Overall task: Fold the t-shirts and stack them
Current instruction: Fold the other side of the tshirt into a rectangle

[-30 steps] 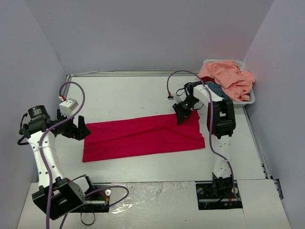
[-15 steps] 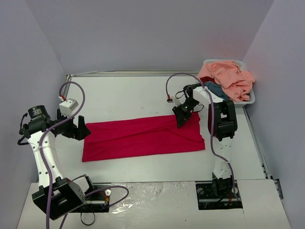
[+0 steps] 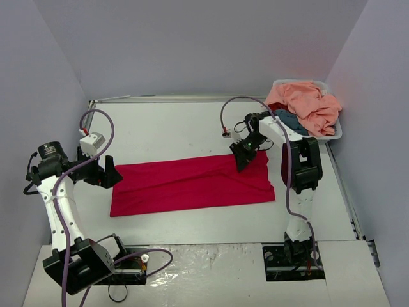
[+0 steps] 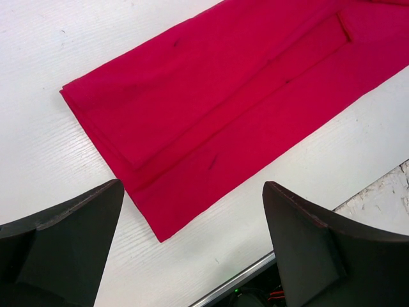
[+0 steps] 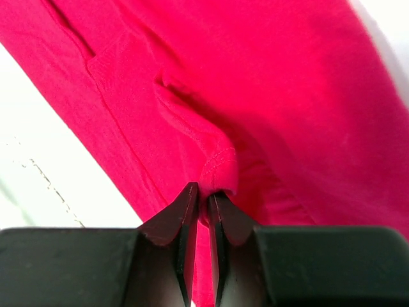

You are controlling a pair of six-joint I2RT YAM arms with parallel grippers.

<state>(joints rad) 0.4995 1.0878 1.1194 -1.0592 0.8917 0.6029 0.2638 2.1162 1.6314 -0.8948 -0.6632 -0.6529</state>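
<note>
White basket (image 3: 337, 131) at table's (image 3: 166, 128) far-right corner

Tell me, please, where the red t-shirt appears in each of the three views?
Top external: the red t-shirt lies as a long band across the picture's middle.
Left wrist: the shirt fills the upper centre and right, one corner pointing down.
Right wrist: it fills most of the frame, a fold pinched in the right hand.
Shared landmark: the white tabletop bordering the shirt.
</note>
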